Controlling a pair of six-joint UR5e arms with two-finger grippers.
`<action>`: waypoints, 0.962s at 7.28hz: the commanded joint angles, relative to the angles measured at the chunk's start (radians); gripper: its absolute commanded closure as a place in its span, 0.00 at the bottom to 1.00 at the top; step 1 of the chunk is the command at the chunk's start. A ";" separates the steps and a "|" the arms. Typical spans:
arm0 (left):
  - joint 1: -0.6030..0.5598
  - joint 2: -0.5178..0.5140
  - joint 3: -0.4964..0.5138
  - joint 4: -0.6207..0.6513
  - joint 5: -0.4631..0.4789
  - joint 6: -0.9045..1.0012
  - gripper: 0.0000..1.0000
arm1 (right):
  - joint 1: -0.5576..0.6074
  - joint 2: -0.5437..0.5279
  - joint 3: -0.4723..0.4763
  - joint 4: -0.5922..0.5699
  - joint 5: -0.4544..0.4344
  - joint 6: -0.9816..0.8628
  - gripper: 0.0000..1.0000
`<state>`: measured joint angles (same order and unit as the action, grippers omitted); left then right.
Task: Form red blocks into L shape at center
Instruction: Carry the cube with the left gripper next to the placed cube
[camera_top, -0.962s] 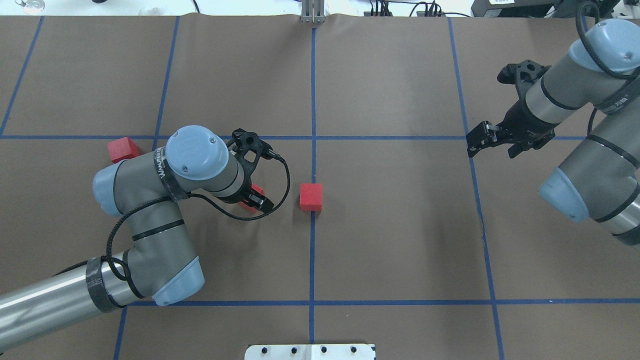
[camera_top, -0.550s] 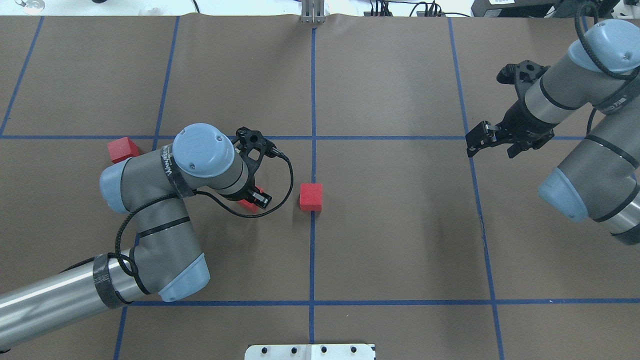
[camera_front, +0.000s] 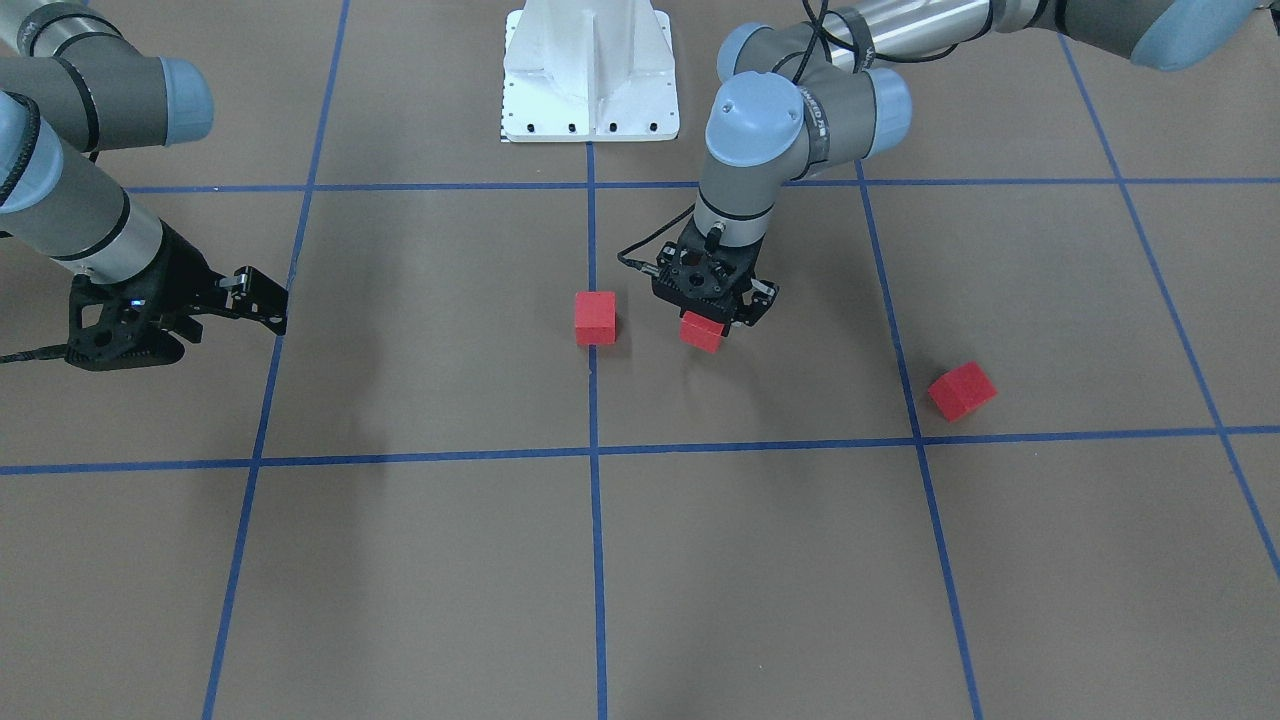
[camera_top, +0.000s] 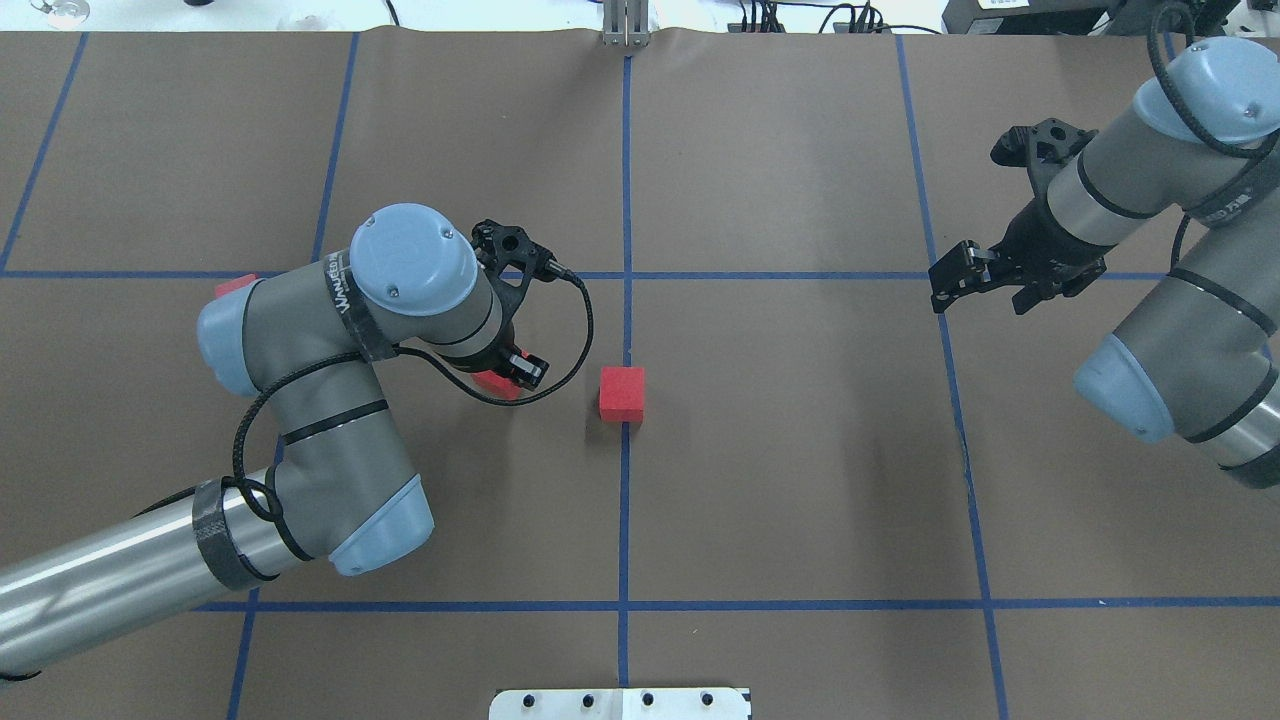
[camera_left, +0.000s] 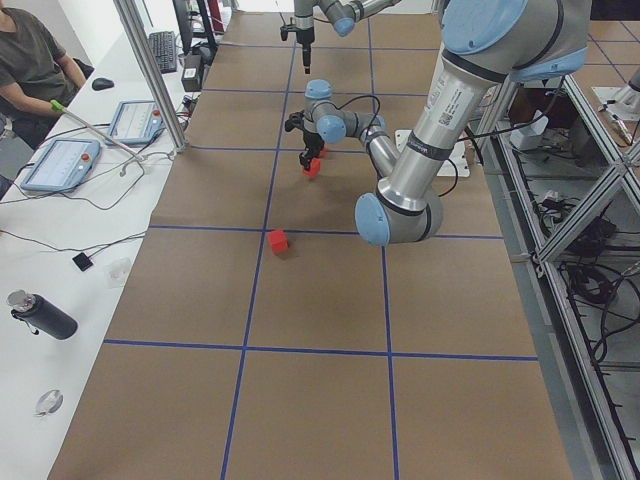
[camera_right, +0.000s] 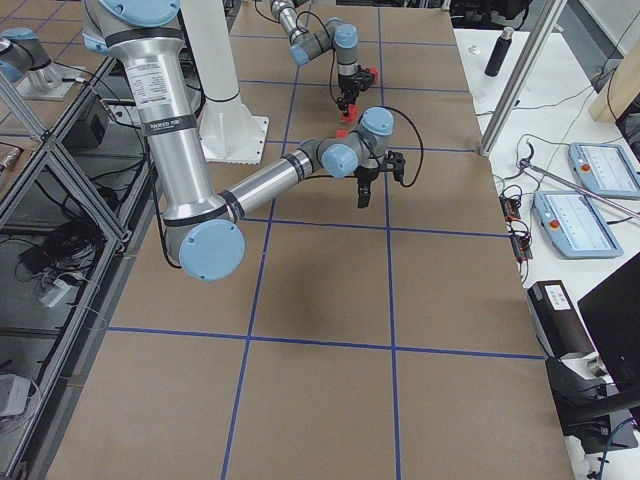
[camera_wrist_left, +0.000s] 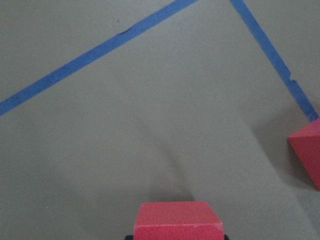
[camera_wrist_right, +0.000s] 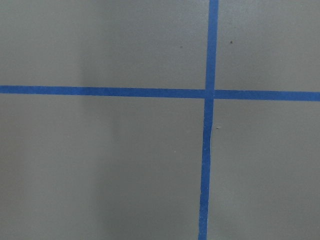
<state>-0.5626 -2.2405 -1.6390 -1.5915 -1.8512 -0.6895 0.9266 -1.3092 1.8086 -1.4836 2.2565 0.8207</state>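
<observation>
My left gripper (camera_top: 507, 376) is shut on a red block (camera_front: 702, 332) and holds it a little above the brown surface, left of the central blue line (camera_top: 625, 500). The held block fills the bottom of the left wrist view (camera_wrist_left: 179, 220). A second red block (camera_top: 622, 393) sits on the central line at the center; it also shows in the front view (camera_front: 595, 317) and at the wrist view's right edge (camera_wrist_left: 307, 157). The third red block (camera_front: 961, 390) lies far to my left, mostly hidden by my left arm in the overhead view. My right gripper (camera_top: 985, 285) is open and empty at far right.
The white robot base plate (camera_front: 588, 70) stands at the near middle edge. My left arm's elbow (camera_top: 300, 420) hangs over the left grid squares. The right wrist view shows only bare brown surface and a blue tape crossing (camera_wrist_right: 207, 93).
My left gripper has moved a little away from the robot base with the red block in it, and its elbow has swung right. The right arm has barely moved.
</observation>
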 joint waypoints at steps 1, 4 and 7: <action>-0.016 -0.120 0.074 0.123 0.000 -0.074 1.00 | -0.002 0.002 0.002 0.000 0.000 0.002 0.00; -0.017 -0.293 0.296 0.070 0.000 -0.226 1.00 | -0.006 0.002 0.003 0.000 -0.002 0.002 0.00; 0.012 -0.306 0.401 -0.103 0.000 -0.410 1.00 | -0.009 0.002 0.003 0.000 -0.002 0.005 0.00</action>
<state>-0.5692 -2.5380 -1.2804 -1.6251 -1.8523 -1.0209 0.9189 -1.3070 1.8115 -1.4834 2.2550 0.8236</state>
